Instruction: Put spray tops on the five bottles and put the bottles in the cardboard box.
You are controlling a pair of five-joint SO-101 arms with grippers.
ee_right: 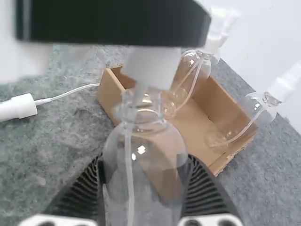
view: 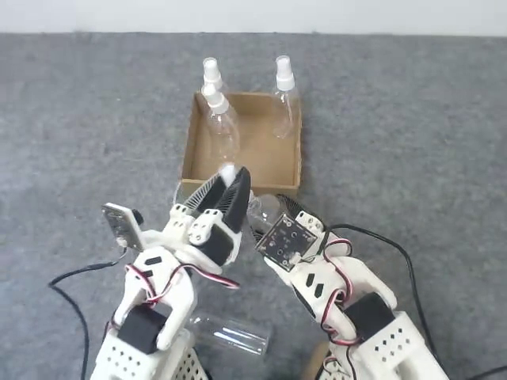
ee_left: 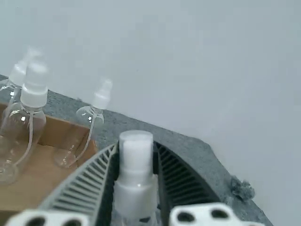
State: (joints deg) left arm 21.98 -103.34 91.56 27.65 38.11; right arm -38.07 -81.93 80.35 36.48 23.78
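Bottles: three capped at the box ahead; left claw grips a spray top, right claw the fourth bottle; fifth bottle bare

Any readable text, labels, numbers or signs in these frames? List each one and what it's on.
None legible.
No print on the cardboard box, on any bottle or on any spray top.
The circuit board on an arm's wrist: any marking is too small to read.

Bright, even light covers the grey counter, shadows stay faint throughout, and small white glints sit on the clear bottle.
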